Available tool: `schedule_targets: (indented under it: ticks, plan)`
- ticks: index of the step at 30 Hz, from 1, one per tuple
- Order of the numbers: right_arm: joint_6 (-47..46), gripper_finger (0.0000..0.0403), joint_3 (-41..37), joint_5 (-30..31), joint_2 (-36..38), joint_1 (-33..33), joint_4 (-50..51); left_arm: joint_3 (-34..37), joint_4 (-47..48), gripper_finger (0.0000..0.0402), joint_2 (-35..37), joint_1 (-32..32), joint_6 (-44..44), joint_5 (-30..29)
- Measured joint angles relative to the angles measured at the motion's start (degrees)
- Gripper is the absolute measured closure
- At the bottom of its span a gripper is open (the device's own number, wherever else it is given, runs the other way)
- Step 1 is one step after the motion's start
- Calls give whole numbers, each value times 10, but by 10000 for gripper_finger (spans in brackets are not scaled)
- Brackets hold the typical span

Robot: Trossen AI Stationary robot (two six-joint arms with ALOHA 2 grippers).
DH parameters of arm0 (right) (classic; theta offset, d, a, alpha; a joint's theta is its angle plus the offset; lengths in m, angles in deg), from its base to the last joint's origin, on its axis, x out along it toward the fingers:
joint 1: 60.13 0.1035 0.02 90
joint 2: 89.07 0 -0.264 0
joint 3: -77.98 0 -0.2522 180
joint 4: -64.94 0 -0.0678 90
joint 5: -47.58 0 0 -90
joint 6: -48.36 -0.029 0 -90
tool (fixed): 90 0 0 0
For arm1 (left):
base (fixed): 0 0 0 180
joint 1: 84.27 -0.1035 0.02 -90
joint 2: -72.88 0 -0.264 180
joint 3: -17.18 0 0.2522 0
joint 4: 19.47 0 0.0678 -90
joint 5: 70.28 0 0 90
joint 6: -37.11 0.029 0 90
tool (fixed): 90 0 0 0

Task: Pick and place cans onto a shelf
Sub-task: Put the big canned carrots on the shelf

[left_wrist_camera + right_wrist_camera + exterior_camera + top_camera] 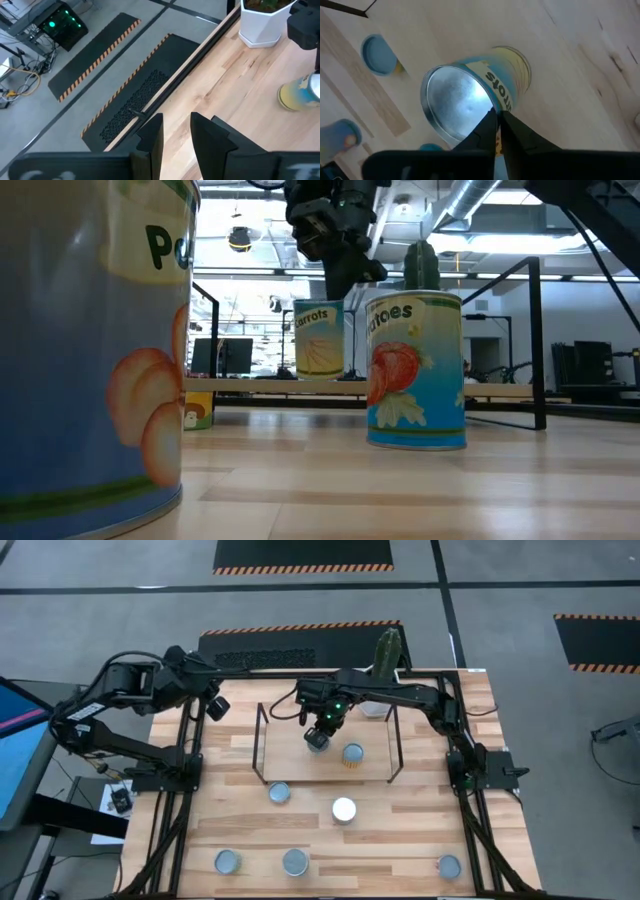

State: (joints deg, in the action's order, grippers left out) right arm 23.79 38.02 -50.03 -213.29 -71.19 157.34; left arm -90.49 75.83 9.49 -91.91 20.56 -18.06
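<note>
My right gripper (322,725) reaches over the shelf (262,740), a black rod rack with a light wood board (300,772). It is shut on a carrots can (318,739), which stands upright in the low view (320,340). A second can (352,753) with a tan label stands on the board to its right. Several more cans stand on the table in front: a blue-topped one (279,792) and a white-topped one (344,809) are nearest. My left gripper (215,705) is open and empty at the table's far left corner. My right gripper pinches the rim of the carrots can's silvery top (491,106) between its two fingers, on one side of the can. The fingers come from above, pointing down. The can stays upright with its base at board level (320,376); whether it rests there I cannot tell.
A white hexagonal cactus pot (385,660) stands at the far edge behind the shelf. Three cans (227,861) (295,861) (449,865) stand along the near edge. Black frame rails (185,770) run along both table sides. In the low view a tomatoes can (415,370) stands close.
</note>
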Motion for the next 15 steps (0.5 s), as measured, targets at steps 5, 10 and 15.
schedule_targets:
  ticks: [5, 10, 15]
  plan:
    - [5, 348, 0, 0, 0, 1, 0, 0, 0, 315, 1, 0, 0, 0]
    - [25, 347, 0, 1, 0, 0, 0, 0, 1, 315, 1, 0, 0, 0]
    - [38, 347, 0, 1, 1, -6, -6, 0, 1, 315, 1, 0, 0, 0]
